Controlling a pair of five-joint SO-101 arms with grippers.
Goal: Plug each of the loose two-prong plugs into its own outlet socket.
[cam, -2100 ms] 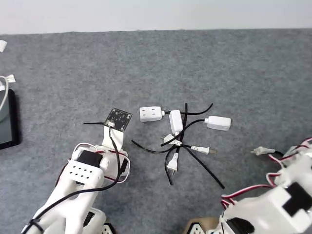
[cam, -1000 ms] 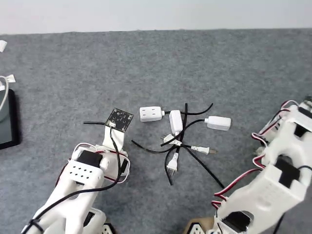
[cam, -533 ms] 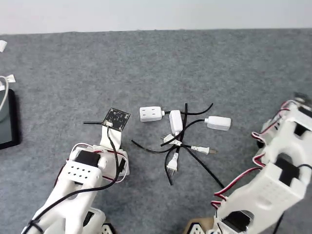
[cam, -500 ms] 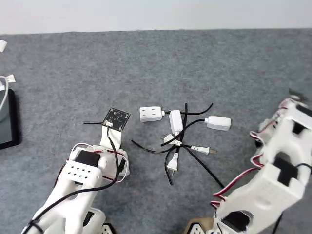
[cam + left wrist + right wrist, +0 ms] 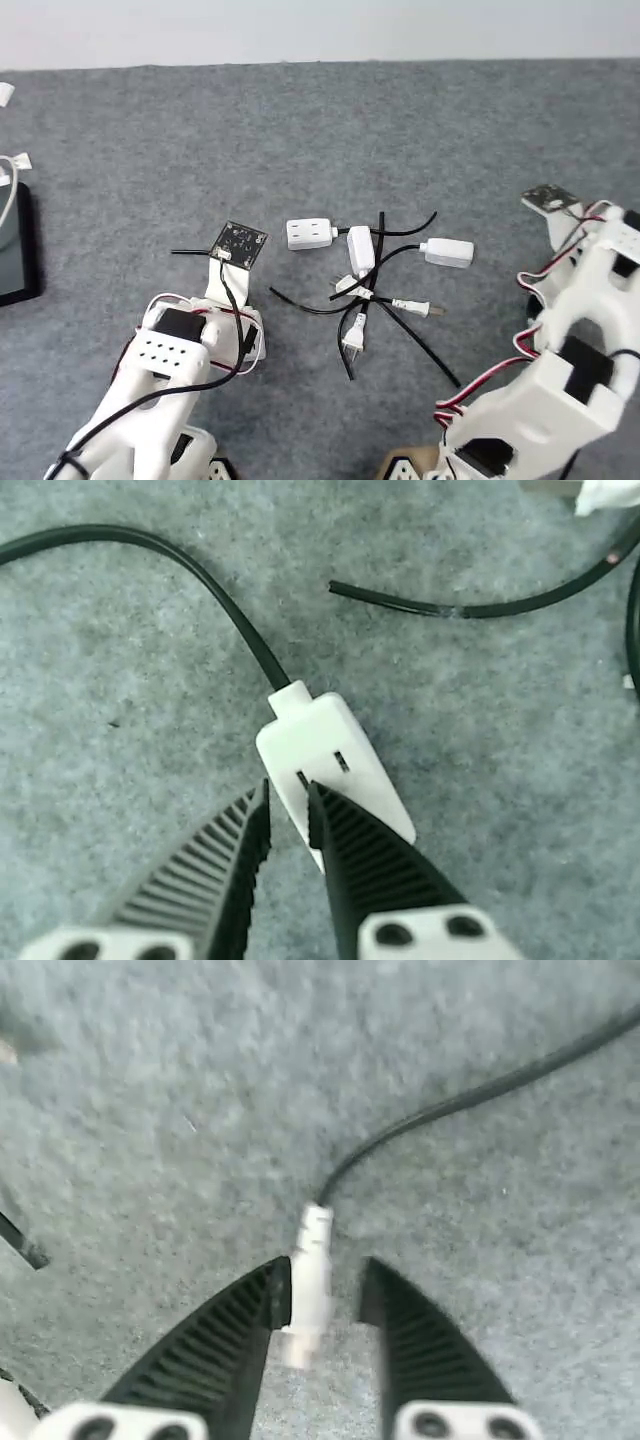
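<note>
In the left wrist view my left gripper point(image 5: 287, 792) hangs shut and empty just over a white outlet socket point(image 5: 335, 770) on a black cord. In the right wrist view my right gripper point(image 5: 325, 1272) is open, its fingers on either side of a small white two-prong plug point(image 5: 310, 1285) lying on the carpet with its cord trailing away. The high view shows three white sockets point(image 5: 309, 233), point(image 5: 360, 250), point(image 5: 448, 252) mid-table. Loose plugs point(image 5: 352, 343), point(image 5: 415, 307) lie among tangled black cords. The left arm point(image 5: 175, 350) is at lower left, the right arm point(image 5: 585, 300) at the right edge.
Grey carpet point(image 5: 300, 130) covers the table. A dark tablet-like device point(image 5: 15, 245) with a white cable lies at the left edge. Black cord ends point(image 5: 430, 360) spread out from the tangle toward the front.
The right arm has swung forward and up along the right edge, now covering the plug that lay in front of it. The left arm shifted only slightly.
</note>
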